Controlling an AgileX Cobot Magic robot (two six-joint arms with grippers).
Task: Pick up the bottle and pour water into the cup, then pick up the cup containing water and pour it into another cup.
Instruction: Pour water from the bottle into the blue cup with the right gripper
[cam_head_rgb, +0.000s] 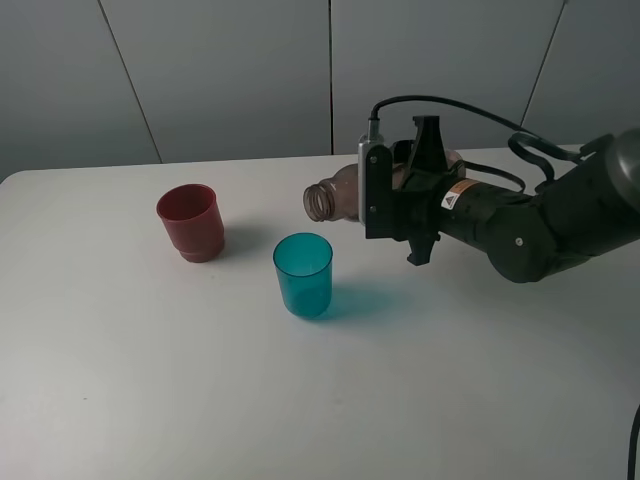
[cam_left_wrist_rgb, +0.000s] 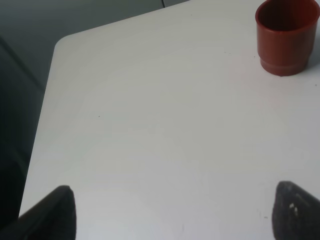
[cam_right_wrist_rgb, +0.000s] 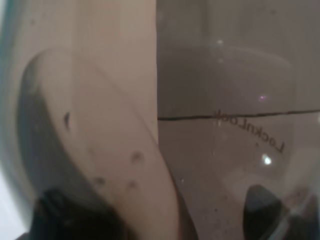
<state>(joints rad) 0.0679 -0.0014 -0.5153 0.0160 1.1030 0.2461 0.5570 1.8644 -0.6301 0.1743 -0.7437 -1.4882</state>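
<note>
Nearest stands the teal cup (cam_head_rgb: 303, 273) on the bench (cam_head_rgb: 150, 380). Above and just beyond it the right pincer (cam_head_rgb: 422, 195) grips the bottle (cam_head_rgb: 335, 198) tight, tipped almost flat, mouth leftward: pouring is in hand, I judge. Next, the neck must dip over the teal cup.

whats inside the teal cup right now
Inside the teal cup only its own tinted wall shows, with no stream from the tilted bottle. Whether water sits at the bottom cannot be told.

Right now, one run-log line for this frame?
right jaws: shut on bottle | bottle: tipped near level, mouth toward teal cup, no stream seen | red cup: upright, apart | left jaws: open, over table
</note>
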